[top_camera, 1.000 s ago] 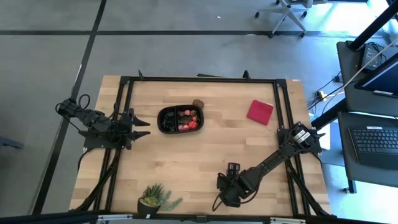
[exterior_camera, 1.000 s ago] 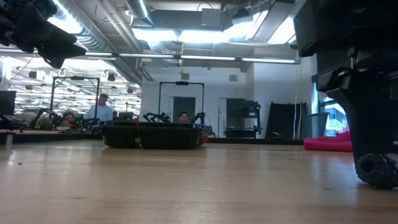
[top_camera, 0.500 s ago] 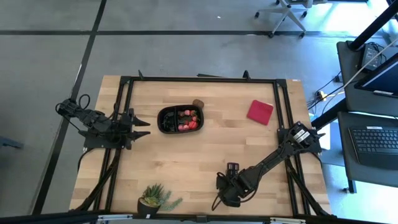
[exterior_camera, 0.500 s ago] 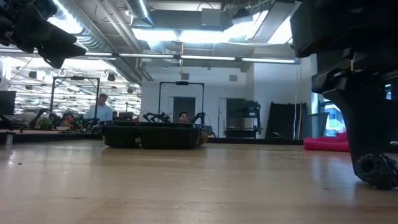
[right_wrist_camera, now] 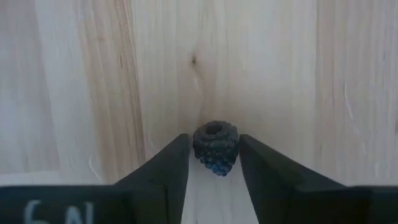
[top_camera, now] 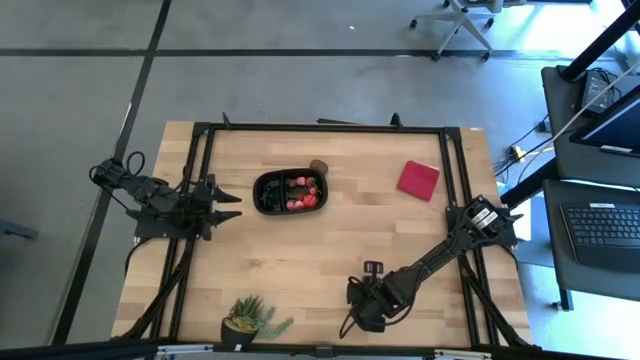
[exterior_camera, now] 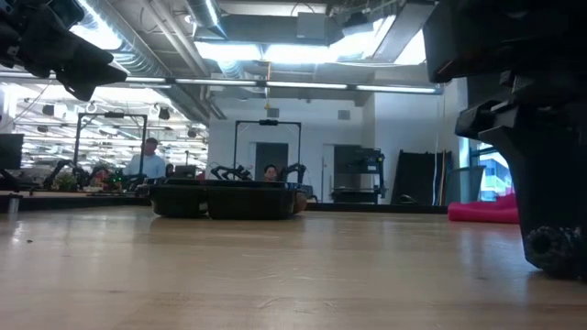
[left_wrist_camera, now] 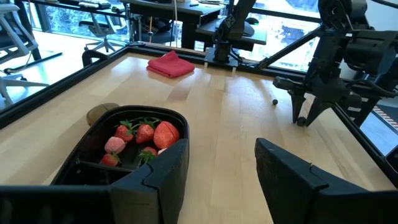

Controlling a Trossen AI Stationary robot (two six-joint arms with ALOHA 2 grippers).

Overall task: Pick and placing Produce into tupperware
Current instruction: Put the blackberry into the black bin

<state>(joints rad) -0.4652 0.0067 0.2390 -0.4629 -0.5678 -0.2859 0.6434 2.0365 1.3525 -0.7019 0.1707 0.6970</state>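
**Blackberry between the right pincer's fingers, near edge of table**

Blackberry [right_wrist_camera: 215, 147] lies on the bare table [right_wrist_camera: 280, 81], flanked closely on both sides by the fingers [right_wrist_camera: 165, 171] of the right pincer [right_wrist_camera: 214, 171]. The fingers stand narrow about it; whether they already press it cannot be told. Judged light, soft and easily crushed, with a bumpy skin that should grip well; it calls for a gentle hold across its rounded sides, at the widest part. Its hollow stem end points away from the pincer, its tapered tip back toward the wrist, so the long axis runs along the fingers.

The tray [top_camera: 290, 192], already holding strawberries [left_wrist_camera: 144, 133], sits well apart, far ahead of the pincer. A brown round piece [left_wrist_camera: 102, 112] lies just outside it. The left pincer [top_camera: 226, 203] waits partly open beside the tray.
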